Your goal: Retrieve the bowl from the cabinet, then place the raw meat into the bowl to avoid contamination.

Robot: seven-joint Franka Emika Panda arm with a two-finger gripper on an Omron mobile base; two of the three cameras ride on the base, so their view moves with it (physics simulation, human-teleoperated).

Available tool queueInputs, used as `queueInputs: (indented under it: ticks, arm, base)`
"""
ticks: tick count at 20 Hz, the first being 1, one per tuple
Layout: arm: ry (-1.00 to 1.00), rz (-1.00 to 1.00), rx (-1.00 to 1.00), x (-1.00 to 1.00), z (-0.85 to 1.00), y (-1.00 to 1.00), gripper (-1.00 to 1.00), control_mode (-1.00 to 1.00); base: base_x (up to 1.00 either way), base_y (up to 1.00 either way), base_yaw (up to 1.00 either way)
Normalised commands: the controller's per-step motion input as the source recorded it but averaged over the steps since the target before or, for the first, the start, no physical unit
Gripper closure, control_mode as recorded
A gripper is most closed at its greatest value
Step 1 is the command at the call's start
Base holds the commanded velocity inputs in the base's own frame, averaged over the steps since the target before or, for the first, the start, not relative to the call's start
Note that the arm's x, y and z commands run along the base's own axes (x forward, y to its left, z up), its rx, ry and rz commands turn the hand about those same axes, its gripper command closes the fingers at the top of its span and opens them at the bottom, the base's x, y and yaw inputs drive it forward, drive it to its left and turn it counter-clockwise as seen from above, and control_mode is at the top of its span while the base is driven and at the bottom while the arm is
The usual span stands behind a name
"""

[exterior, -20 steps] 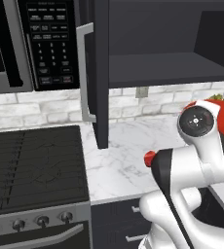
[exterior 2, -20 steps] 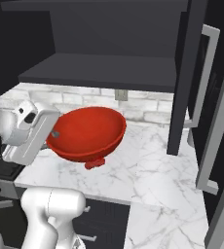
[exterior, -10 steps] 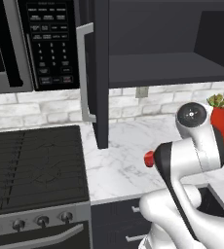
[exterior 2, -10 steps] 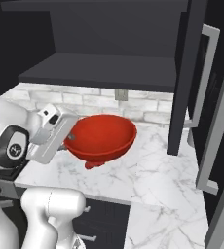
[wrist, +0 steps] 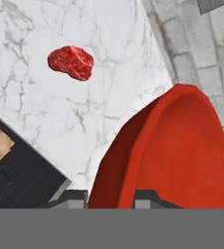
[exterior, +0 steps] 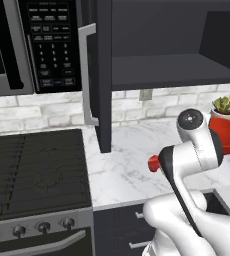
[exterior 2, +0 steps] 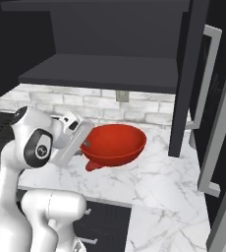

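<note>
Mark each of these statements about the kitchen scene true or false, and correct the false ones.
1. The gripper is clamped on the rim of the red bowl. True.
2. The raw meat is already inside the bowl. False: it lies on the marble counter, apart from the bowl.
3. The bowl is sitting on the cabinet shelf. False: it is out of the cabinet, held over the counter.
4. The cabinet door stands open. True.
5. A small potted plant stands by the brick wall. True.
6. The microwave hangs to the right of the cabinet. False: in the left base view it is to the cabinet's left, above the stove.
</note>
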Motion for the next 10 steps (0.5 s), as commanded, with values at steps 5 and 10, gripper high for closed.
queueInputs:
  ticks: [5,10]
  arm:
    - [0.06,0.01,0.06,0.46,-0.58,-0.68,1.0,-1.0]
    - [0.13,0.0,0.08,0.43,-0.65,-0.63,1.0,-1.0]
  base:
    - [0.0,0.0,0.0]
    - [0.0,0.0,0.0]
